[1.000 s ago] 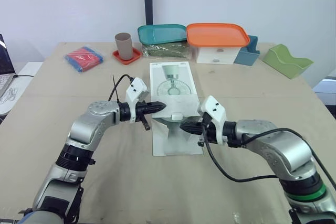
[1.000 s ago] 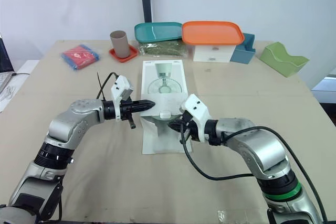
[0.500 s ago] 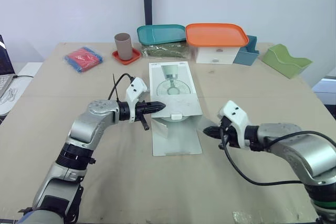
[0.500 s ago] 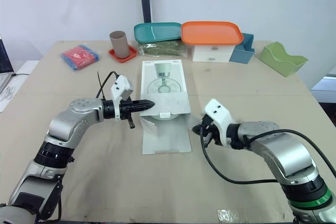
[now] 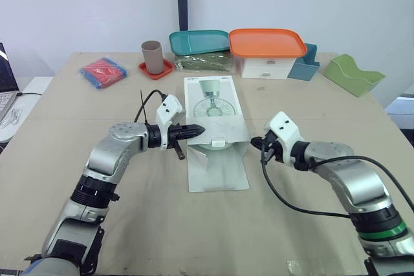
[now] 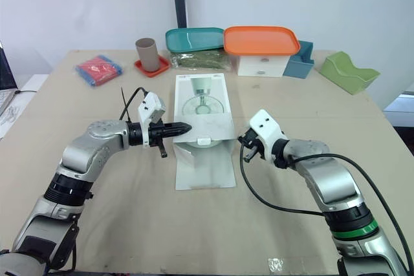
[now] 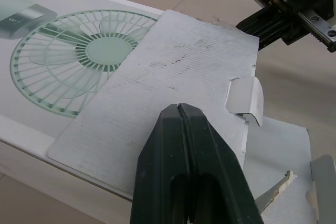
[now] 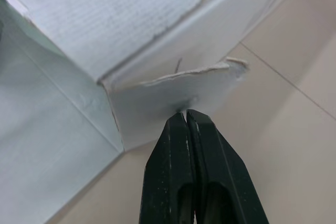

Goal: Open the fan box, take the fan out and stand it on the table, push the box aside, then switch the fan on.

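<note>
The white fan box (image 5: 213,101), printed with a green fan, lies flat mid-table. Its near end is open: the lid flap (image 7: 168,77) is folded back over the top and a long flap (image 5: 217,171) lies on the table. My left gripper (image 5: 201,131) is shut and empty, its tips over the folded lid at the box's left side. My right gripper (image 5: 253,141) is shut too, at the box's near right corner. In the right wrist view its fingertips (image 8: 181,121) touch the edge of a small side flap (image 8: 173,95). The pale green round edge of the fan shows inside the box's opening.
Along the far edge stand a brown cup (image 5: 153,56) on a red coaster, a teal tray (image 5: 199,41), an orange-lidded white container (image 5: 268,46), a blue holder (image 5: 306,64) and a green holder (image 5: 354,74). A red and blue packet (image 5: 103,72) lies far left.
My right gripper left the front of the box opening, swung out to the right, then came back to the box's right side flap. The left arm has held still.
</note>
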Robot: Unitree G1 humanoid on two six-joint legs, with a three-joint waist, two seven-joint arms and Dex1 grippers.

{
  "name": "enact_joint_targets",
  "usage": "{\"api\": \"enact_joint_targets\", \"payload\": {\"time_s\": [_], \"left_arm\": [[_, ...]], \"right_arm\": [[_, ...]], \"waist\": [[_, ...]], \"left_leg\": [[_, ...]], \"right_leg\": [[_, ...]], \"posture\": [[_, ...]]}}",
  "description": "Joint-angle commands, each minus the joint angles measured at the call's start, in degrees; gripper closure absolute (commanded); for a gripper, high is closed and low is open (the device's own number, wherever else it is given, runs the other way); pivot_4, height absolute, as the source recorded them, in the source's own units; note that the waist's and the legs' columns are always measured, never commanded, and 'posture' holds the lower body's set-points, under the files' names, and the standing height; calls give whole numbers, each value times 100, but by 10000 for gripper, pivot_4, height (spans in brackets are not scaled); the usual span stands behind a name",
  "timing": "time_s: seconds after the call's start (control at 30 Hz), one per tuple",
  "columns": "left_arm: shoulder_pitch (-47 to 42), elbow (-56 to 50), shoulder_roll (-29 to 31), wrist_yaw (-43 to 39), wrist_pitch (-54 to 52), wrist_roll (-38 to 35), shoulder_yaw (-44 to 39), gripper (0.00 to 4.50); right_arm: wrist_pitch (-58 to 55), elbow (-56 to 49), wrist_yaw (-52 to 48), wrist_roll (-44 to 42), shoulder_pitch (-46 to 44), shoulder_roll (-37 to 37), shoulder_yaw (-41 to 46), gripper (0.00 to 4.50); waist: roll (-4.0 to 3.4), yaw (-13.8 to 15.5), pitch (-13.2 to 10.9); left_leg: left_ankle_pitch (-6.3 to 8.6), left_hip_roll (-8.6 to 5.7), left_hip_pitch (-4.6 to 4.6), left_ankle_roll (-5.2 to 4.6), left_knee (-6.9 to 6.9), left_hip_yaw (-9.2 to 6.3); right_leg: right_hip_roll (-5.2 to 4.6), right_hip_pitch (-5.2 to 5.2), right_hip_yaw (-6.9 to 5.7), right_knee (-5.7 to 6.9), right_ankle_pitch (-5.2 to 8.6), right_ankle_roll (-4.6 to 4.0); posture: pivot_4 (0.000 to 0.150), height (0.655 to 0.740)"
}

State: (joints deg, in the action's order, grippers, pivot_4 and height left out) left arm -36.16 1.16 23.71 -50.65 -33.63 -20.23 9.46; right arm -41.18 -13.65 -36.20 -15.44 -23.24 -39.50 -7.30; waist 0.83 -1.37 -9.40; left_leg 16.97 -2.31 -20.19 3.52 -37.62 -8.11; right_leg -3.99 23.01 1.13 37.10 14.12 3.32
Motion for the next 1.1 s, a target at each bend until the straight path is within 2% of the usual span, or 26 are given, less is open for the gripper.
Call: {"api": "enact_joint_targets", "payload": {"time_s": [0.03, 0.77, 1.1], "left_arm": [[-2, -18, 18, -13, -41, 29, 12, 45000], [35, -53, -26, -1, 15, 87, 87, 45000], [90, -113, -75, 32, 30, 65, 79, 45000]], "right_arm": [[210, -80, -65, 20, -121, 169, 1, 44675], [625, 4, -220, 206, 108, 359, 216, 44675], [873, 524, -51, 71, -617, 463, 935, 44675]], "waist": [[0, 0, 0], [-1, -10, 0], [-1, -5, 0]], "left_leg": [[0, 0, 0, 0, 0, 0], [1, 1, 0, -2, 0, 2], [1, 1, 0, -2, 0, 3]], "right_leg": [[0, 0, 0, 0, 0, 0], [1, 3, 1, 2, -2, -2], [1, 3, 1, 2, -3, -4]], "posture": [[1500, 7400], [1500, 7400], [1500, 7400]]}}
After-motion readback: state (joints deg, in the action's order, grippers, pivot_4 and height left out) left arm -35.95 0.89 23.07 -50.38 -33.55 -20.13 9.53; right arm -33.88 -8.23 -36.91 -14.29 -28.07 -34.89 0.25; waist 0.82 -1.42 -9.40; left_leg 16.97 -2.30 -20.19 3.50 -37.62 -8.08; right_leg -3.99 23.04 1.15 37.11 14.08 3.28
